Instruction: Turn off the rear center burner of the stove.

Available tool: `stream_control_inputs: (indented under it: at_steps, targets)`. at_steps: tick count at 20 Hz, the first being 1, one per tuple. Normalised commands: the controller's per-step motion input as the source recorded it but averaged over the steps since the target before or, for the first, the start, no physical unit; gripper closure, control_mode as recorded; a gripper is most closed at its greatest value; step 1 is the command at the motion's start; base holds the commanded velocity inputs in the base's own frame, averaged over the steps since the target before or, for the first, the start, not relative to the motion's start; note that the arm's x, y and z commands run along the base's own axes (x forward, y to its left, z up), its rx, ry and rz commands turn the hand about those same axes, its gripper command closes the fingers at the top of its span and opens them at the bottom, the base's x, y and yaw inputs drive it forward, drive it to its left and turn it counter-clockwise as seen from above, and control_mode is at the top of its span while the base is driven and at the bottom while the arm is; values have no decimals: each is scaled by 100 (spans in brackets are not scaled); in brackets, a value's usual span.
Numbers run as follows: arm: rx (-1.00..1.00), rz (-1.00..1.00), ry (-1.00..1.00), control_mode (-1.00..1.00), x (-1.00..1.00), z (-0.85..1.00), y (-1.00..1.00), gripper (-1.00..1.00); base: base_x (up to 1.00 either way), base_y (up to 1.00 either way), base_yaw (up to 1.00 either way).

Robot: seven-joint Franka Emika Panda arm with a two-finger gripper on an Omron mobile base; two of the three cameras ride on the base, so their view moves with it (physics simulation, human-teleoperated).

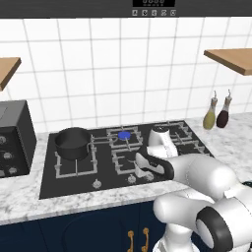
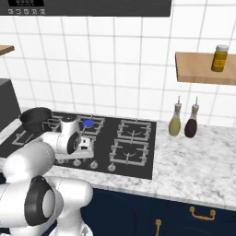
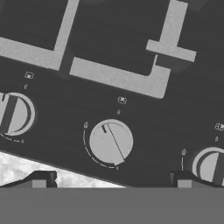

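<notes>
Stove (image 1: pixel 74 182) knob (image 3: pixel 110 142) rigid, small, smooth; pinch across its ridge; gripper (image 3: pixel 111 180) fingers spread, empty, burner (image 1: pixel 124 135) lit

No readable text anywhere; the small white marks on the flat black glass stove (image 3: pixel 131 57) are too blurred.

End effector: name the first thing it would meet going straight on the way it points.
Probably the silver knob centred between the end effector fingertips, on the stove front edge; depth is unclear.
</notes>
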Motion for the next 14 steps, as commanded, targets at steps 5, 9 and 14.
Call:
stream_control_inputs:
  at_steps: [5,9,14]
  targets:
    - [0,0,0,-100,1,-15,0,-100,0,0,0]
    - [0,0,0,-100,3,-15,1,-100,0,0,0]
    - [0,0,0,-100,2,-18,2,-100,0,0,0]
